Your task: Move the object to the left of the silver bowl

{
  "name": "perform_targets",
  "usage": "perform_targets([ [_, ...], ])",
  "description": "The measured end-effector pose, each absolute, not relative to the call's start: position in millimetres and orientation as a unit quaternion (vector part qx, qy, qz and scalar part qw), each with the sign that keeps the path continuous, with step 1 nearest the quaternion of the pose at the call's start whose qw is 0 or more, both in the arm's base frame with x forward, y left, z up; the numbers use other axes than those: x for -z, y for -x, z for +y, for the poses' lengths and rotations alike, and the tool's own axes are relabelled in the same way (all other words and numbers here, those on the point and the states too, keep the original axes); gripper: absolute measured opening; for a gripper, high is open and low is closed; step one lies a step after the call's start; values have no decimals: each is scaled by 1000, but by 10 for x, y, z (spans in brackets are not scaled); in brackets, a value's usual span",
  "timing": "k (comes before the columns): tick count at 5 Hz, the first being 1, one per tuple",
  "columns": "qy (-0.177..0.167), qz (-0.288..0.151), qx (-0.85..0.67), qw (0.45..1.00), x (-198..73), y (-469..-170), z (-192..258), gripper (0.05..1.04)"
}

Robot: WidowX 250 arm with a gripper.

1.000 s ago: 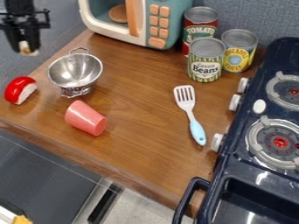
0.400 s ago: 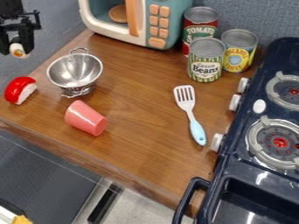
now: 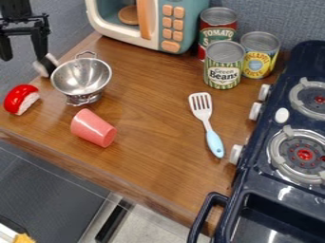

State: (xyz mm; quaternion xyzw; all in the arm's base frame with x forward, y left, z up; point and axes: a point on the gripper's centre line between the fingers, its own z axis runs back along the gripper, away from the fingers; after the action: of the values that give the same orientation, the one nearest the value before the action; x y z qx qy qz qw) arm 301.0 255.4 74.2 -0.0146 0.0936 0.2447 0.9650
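Status: my hand (image 3: 24,57) is open, its 2 fingers spread wide, with nothing gripped. It is above and to the left of the silver bowl (image 3: 82,77). The black-and-white piece (image 3: 45,65) is tilted, just left of the bowl, near its rim; I cannot tell whether the 2 touch, or whether the piece has settled. The red piece (image 3: 22,99) is left of the bowl and lower in the view.

Step in hand, as I judge it: complete the release and clear the area. The task appears nearly complete.

1. Keep both fingers fully spread until clear of the piece.
2. Raise the hand straight up. The finger nearest the bowl is close to the piece; a sideways sweep could push it into the bowl or off the counter (image 3: 149,142).
3. Confirm that the piece lies stable. If it rolls, regrip it gently and set it down left of the bowl.
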Motion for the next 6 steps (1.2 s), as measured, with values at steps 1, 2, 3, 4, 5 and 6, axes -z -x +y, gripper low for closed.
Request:
perform_targets([
  [1,17,98,-225,969,-674,-3020,2484,999],
  [2,18,91,-198,976,-671,-3044,2330,999],
  [3,12,75,-162,984,-773,-3054,2119,999],
  [4,20,48,-125,991,-910,-3015,1924,999],
  [5,18,18,-96,995,-1054,-3006,1796,999],
  [6,4,21,-55,998,-1037,-3086,1605,999],
])
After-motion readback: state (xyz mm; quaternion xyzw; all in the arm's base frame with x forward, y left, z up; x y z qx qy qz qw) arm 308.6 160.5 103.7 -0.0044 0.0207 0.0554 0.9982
